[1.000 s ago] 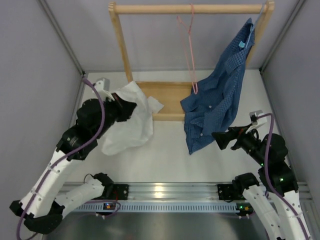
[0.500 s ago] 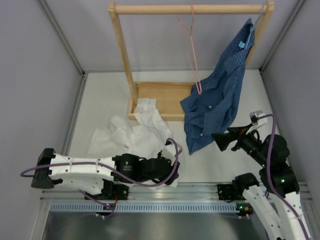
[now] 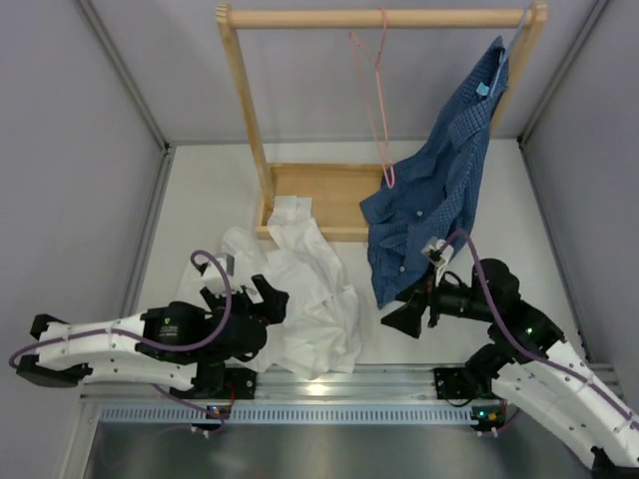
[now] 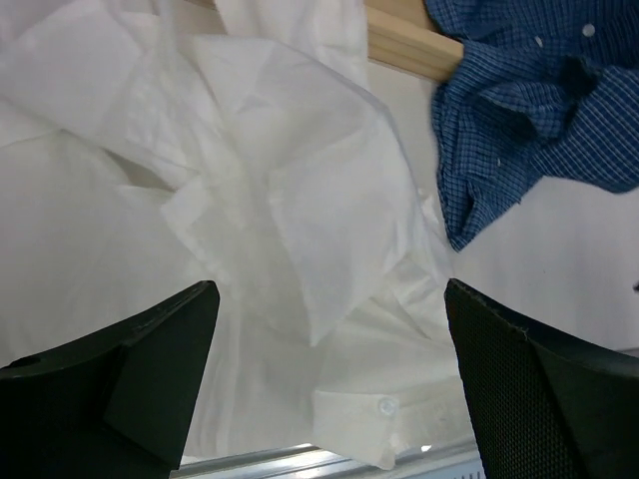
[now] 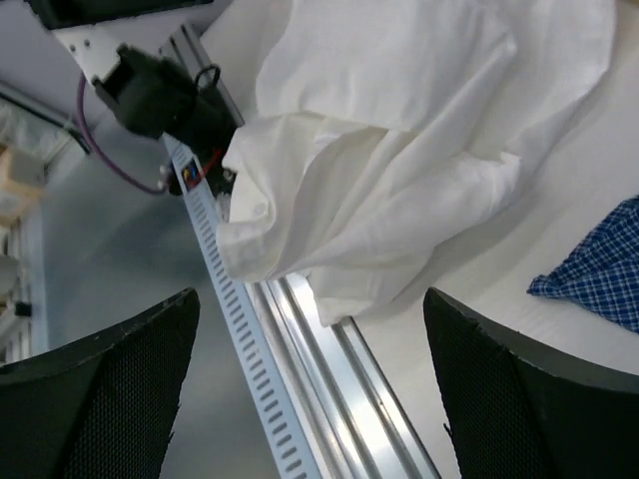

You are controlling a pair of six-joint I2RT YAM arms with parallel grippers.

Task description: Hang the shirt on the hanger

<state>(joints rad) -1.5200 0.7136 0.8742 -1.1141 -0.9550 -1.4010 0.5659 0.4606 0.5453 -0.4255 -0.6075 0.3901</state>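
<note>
The white shirt (image 3: 300, 289) lies crumpled on the table, reaching from the wooden rack's base to the front rail. A buttoned cuff (image 4: 364, 419) hangs over the front edge. The pink hanger (image 3: 376, 100) hangs empty from the wooden rail at the back. My left gripper (image 3: 245, 296) hovers over the shirt's left part, open and holding nothing, with cloth (image 4: 290, 220) between and below its fingers (image 4: 150, 369). My right gripper (image 3: 401, 309) stands open just right of the shirt's front corner (image 5: 399, 130), apart from it.
A dark blue checked shirt (image 3: 439, 190) hangs on a pale blue hanger at the rail's right end, its hem near my right gripper. The wooden rack's base tray (image 3: 324, 195) sits behind the white shirt. An aluminium rail (image 3: 329, 384) runs along the front edge.
The left gripper has let go of the white shirt, opened wide and drawn back to the left. The right arm has swung down and left toward the shirt's front corner.
</note>
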